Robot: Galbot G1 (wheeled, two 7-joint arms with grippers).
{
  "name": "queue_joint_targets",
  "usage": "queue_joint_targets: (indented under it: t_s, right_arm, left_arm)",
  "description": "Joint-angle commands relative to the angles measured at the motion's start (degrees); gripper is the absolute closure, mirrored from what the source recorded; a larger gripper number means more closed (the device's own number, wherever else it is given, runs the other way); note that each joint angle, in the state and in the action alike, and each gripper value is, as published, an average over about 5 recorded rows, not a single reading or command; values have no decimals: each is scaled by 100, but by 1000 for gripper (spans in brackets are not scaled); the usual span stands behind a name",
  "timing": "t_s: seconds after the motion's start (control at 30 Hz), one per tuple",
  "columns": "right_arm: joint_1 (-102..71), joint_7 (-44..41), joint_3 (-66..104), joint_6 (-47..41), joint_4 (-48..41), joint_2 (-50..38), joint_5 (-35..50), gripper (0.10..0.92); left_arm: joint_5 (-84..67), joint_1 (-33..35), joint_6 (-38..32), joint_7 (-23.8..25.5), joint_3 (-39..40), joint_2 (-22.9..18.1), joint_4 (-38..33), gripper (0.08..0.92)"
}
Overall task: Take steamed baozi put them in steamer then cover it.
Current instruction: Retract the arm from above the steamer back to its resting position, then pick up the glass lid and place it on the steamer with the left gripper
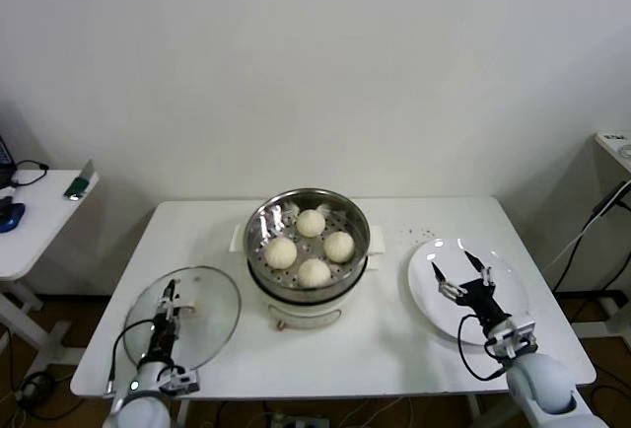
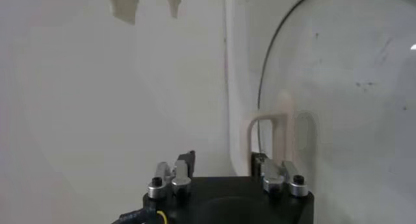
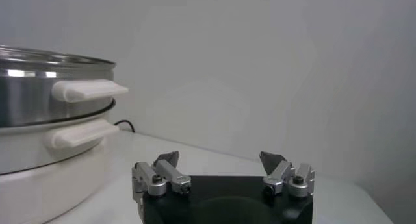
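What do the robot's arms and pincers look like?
Each arm ends in a rounded white wrist with a looping black cable. The left pincer and right pincer are black, with thin fingers and silvery metal joints held by dark screws.

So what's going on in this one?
All four baozi already sit in the steamer, which is uncovered. The left gripper is down at the handle of the glass cover, which lies flat on the table. The right gripper hangs open over the empty white plate.
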Motion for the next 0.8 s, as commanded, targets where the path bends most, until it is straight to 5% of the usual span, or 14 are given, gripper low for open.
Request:
queue_joint_targets:
  t_s: [0.03,0.4,0.8]
  right_arm:
    - [2,-14,32,12,-57,47,-62,203]
    - [82,-33,33,47,-173,57,-101,203]
    - [223,-26,-47,45,-261,-58,-99,203]
  left_arm:
    - [-150,-94,-49,-28,1,0,81,528]
    - [-448,210,13,-13,21,159,-700,833]
    - [-989,1184,648,92,-94,696,-2616,857]
